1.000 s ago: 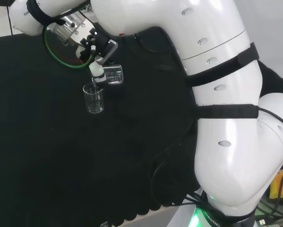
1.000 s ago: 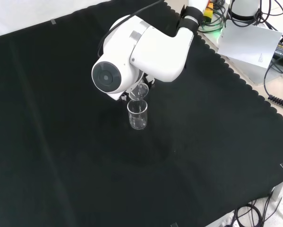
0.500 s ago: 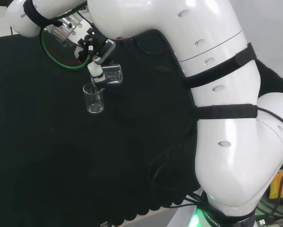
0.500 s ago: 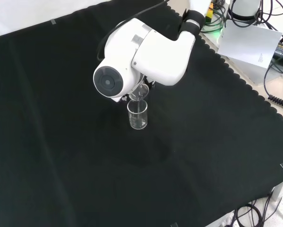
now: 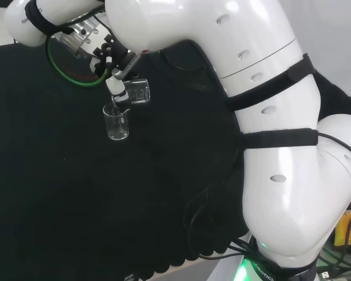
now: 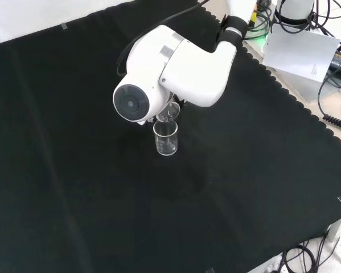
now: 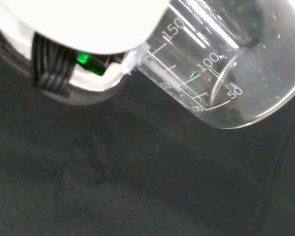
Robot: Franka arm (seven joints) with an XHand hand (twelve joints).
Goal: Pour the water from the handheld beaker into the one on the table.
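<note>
- In the head view, the hand [image 5: 118,79] is gripping the handheld beaker [image 5: 137,92], with fingers [image 5: 120,93] curling round its wall.
- That beaker is lying tipped on its side, its mouth hanging just above the rim of the table beaker [image 5: 116,123], at about 1 o'clock from it.
- The table beaker is standing upright on the black cloth [image 5: 75,193].
- In the front view, the arm's white link [image 6: 170,71] is covering the hand; the table beaker [image 6: 165,138] is standing at 5 o'clock from the link's grey cap [image 6: 128,103].
- In the wrist view, the handheld beaker [image 7: 221,69] is showing its printed scale, tilted over the cloth [image 7: 137,196].
</note>
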